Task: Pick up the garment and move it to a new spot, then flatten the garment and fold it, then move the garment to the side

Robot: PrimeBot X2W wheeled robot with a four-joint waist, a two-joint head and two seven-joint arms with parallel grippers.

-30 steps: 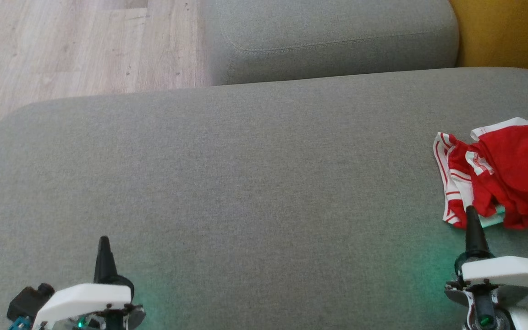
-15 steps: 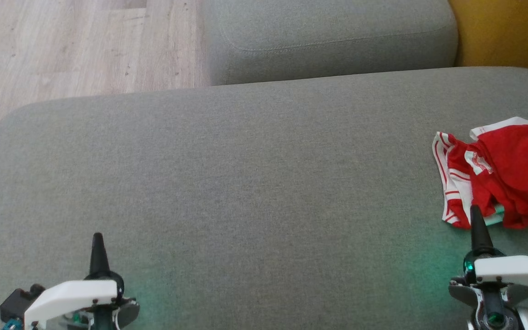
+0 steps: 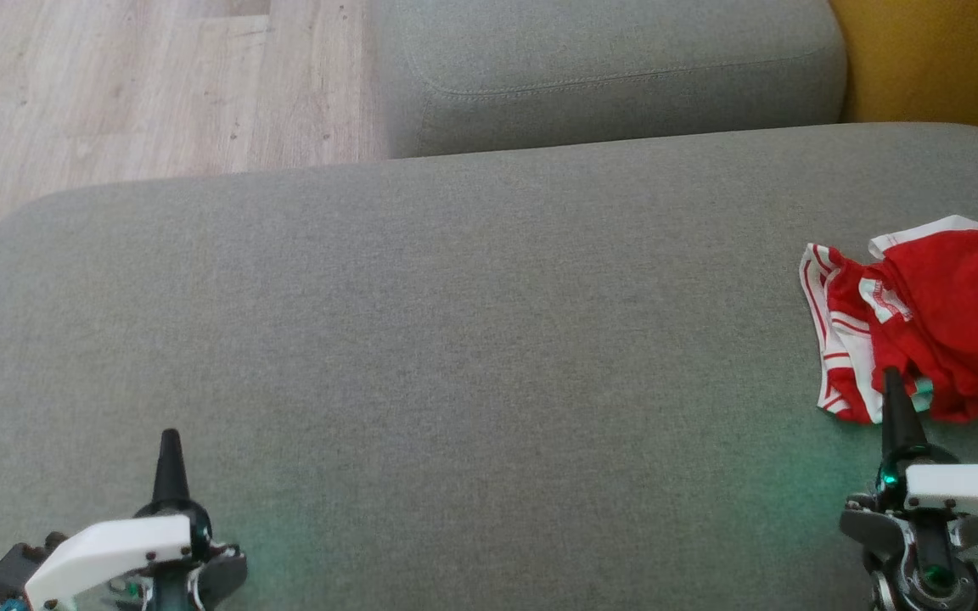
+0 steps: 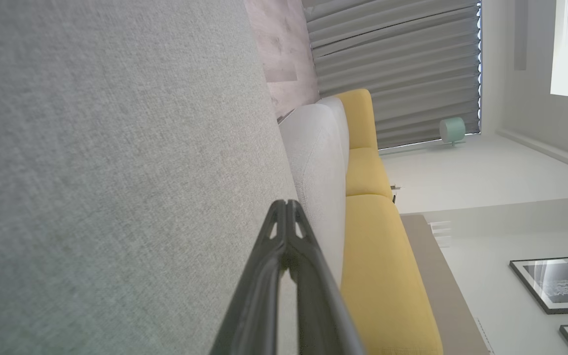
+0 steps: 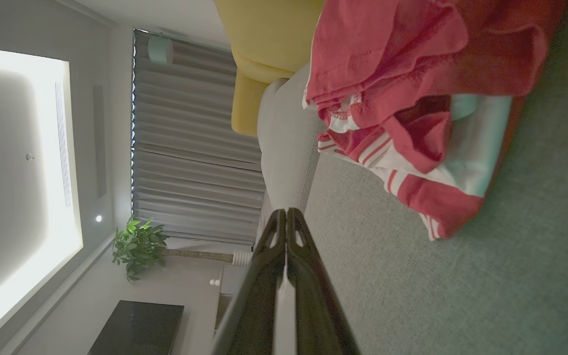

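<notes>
Garment (image 3: 947, 314): red cloth with white striped trim, one piece, lying in a loosely folded bundle on the grey sofa seat (image 3: 455, 339). It sits directly ahead of the right claw (image 3: 890, 378) and spreads off to that claw's outer side. It is well apart from the left claw (image 3: 170, 437), far across the seat.

Right claw: fingers pressed together, nothing between them. Over the last second its tip has crept forward and a little outward. In the head view it now overlaps the garment's near hem. The wrist view shows the cloth ahead and off to one side of the tip, so I cannot tell whether it touches.

Left claw: fingers pressed together, empty, over bare seat. It has shifted slightly outward in the same second.

Garment condition: folds and outline are the same as a second ago, so the approach has not disturbed it.

Assessment: the right arm appears to be closing in on the near hem while the left edges outward. A loosely folded bundle at this edge of the seat fits either cloth awaiting pick-up or cloth already folded and moved to the side. The fold is in place, if loose.
</notes>
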